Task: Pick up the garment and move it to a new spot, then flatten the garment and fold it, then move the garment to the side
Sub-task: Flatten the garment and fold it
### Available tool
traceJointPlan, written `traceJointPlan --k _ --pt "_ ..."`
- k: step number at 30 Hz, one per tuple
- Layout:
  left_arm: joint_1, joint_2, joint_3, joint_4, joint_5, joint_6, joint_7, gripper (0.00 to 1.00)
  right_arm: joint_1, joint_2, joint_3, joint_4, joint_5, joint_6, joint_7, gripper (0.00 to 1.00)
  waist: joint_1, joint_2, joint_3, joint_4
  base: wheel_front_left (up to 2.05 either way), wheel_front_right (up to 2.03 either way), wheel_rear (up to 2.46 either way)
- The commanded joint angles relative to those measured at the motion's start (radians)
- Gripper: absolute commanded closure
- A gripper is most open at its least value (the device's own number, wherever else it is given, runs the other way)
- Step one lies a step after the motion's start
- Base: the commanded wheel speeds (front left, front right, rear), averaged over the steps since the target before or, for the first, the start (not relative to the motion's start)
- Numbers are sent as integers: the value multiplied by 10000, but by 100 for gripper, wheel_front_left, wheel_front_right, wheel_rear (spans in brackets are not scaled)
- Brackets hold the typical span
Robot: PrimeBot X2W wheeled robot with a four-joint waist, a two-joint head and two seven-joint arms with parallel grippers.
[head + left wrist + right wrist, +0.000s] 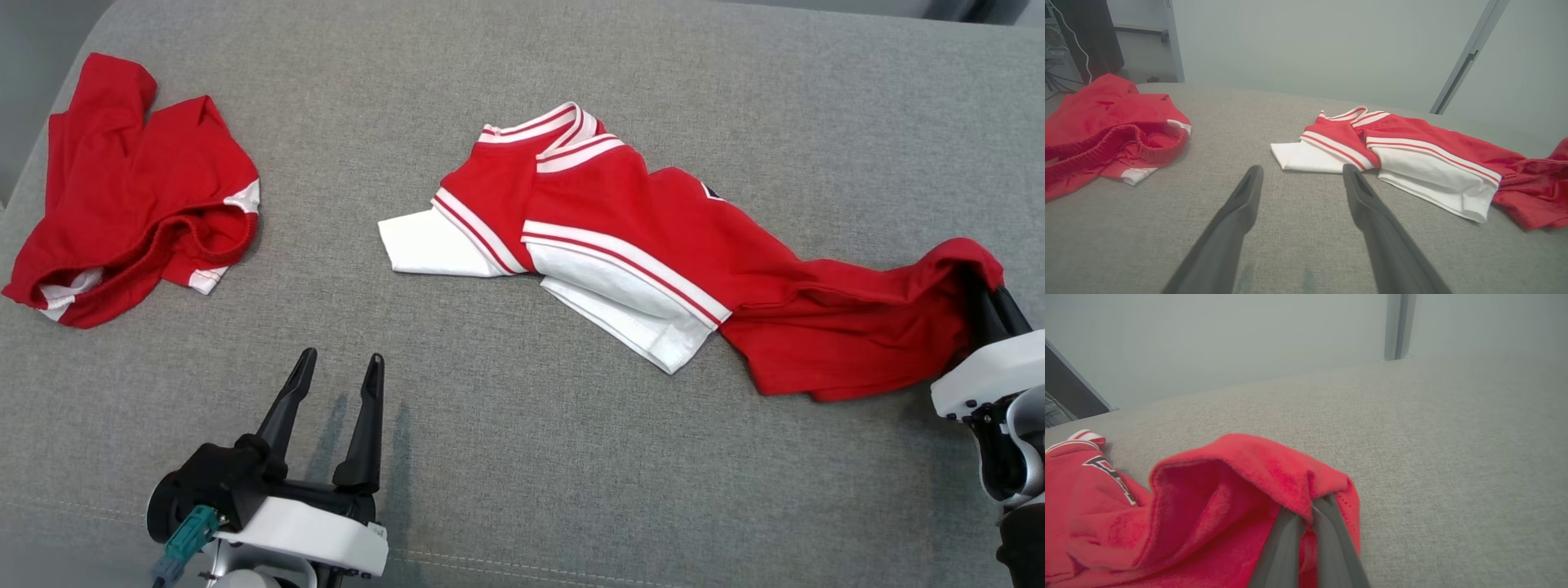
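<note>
R hand (1309, 505) tight on lettered jersey (1208, 498)

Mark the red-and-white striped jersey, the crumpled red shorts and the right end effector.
Red-and-white striped jersey (645, 220): head view, red middle panel.
Crumpled red shorts (131, 180): head view, upper red fabric.
Right end effector (1309, 507): right wrist view, between fingertips pinching the jersey's edge.

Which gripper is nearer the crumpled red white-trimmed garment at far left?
Left. The open left gripper sits robot-side and right of the crumpled red garment, apart from it; the right gripper is far across, shut on the red-and-white jersey.
</note>
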Motion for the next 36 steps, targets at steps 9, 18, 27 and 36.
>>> traceJointPlan --k 9,18,27,36 --pt "-467 98 296 -12 2 -95 -100 0 -773 -358 -9 1726 240 10 -1186 0 0 0 -13 -181 0 0 0" --pt "-415 228 250 -150 38 -39 -9 0 852 -158 -427 181 555 10 -1586 0 0 0 -147 -580 0 0 0" --pt "-168 326 174 -324 16 55 105 0 3789 1263 -1384 -3845 -823 10 -1594 0 0 0 -572 -756 0 0 0" --pt "374 560 359 -452 -82 336 199 0 5428 1734 -994 -5725 -2101 10 -1595 0 0 0 -1504 -755 0 0 0"
